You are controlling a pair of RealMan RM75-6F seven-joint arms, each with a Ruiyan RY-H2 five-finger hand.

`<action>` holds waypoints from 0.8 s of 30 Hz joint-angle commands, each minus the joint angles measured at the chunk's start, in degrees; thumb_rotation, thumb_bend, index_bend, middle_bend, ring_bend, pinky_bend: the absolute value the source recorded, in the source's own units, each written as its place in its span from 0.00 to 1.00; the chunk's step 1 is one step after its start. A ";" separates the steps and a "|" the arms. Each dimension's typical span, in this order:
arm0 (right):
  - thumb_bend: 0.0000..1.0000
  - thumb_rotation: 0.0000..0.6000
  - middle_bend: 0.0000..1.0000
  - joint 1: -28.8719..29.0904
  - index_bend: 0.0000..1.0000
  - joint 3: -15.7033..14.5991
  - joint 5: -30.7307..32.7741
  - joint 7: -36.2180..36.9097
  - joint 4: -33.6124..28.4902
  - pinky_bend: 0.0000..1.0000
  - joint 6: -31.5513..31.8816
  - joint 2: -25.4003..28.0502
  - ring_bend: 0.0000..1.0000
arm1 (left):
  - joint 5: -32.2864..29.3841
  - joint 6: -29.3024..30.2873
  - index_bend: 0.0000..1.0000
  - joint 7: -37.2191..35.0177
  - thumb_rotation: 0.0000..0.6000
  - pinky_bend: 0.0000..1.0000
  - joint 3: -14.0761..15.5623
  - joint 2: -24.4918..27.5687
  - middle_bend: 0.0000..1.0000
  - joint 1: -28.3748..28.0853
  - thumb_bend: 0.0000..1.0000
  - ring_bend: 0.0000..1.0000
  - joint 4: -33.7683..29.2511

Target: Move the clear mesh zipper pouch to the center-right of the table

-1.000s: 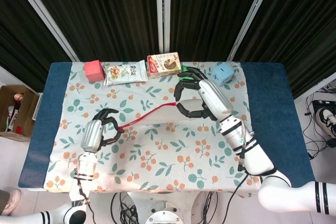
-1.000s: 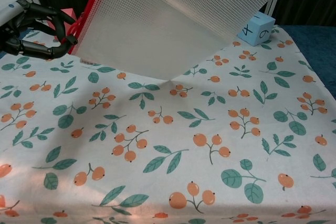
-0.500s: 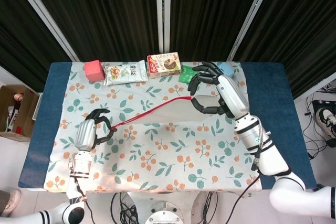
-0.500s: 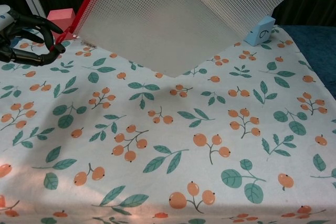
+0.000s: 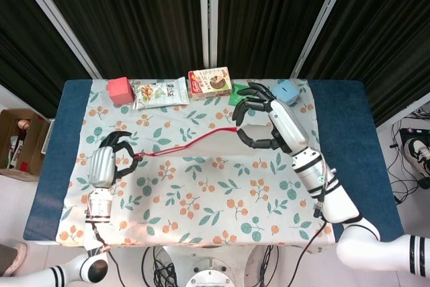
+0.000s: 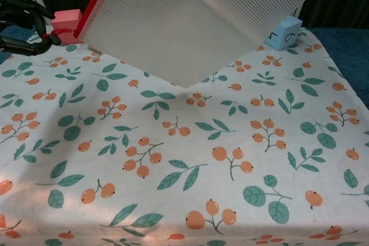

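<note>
The pouch [image 5: 185, 146] is held taut by both hands, left [image 5: 104, 165] and right [image 5: 269, 122]; if pulled harder, either pinch could be lost.

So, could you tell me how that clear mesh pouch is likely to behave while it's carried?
The mesh pouch hangs as a flat sheet between the left hand and right hand, so it probably is floppy. It looks thin and empty, likely very light. Released at one end, it would probably droop and swing.
</note>
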 commanded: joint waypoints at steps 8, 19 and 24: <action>0.67 1.00 0.45 -0.34 0.85 -3.96 -8.94 8.62 7.42 0.09 0.53 -6.51 0.18 | -1.31 -0.25 0.52 0.95 1.00 0.23 -2.97 -0.11 0.26 -1.81 0.33 0.18 4.03; 0.67 1.00 0.44 -4.80 0.85 -12.44 -23.17 19.58 11.91 0.09 1.08 -4.22 0.18 | -1.69 1.76 0.21 1.05 1.00 0.21 -1.34 1.00 0.20 0.80 0.18 0.16 7.24; 0.67 1.00 0.44 -5.45 0.84 -15.25 -27.79 18.82 12.60 0.09 2.29 -3.80 0.18 | -2.30 1.42 0.17 1.83 1.00 0.20 -0.95 2.39 0.17 1.60 0.12 0.14 7.50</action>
